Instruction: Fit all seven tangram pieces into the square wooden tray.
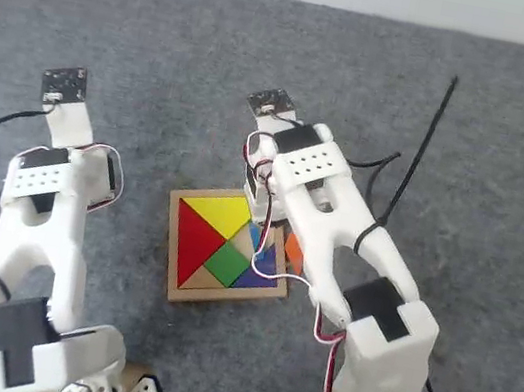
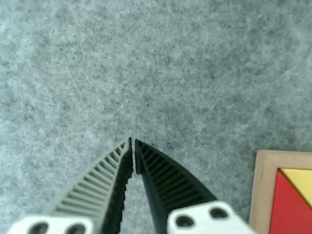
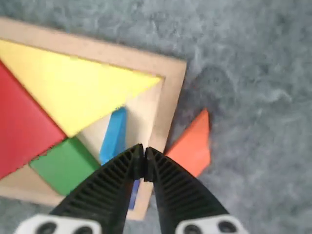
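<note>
Surface: grey carpet (image 1: 474, 142). The wooden tray (image 1: 171, 241) lies near the middle of the high view, turned slightly off square.

Tray contents, high view:
- yellow triangle (image 1: 218, 214) at 12 o'clock
- red triangle (image 1: 195, 240) at 9 o'clock
- green square (image 1: 227, 263) close to centre
- purple piece (image 1: 259, 273) toward 5 o'clock
- blue piece (image 3: 114, 136) toward 3 o'clock, in a bare patch of tray floor between the yellow triangle and the rim. Cannot tell whether it lies flat.

Outside the tray: orange parallelogram (image 3: 192, 144) on the carpet at 3 o'clock, just beside the rim. Cannot tell whether it touches the rim.

Right gripper (image 3: 144, 148): fingers together, nothing between them. The tips are over the tray's 3 o'clock rim, between the blue piece and the orange parallelogram. Cannot tell whether they touch the wood.

Left gripper (image 2: 132, 142): fingers together, nothing between them. It is over bare carpet at 9 o'clock of the tray, apart from it. A tray corner and a bit of the red triangle appear at the edge of the left wrist view.
</note>
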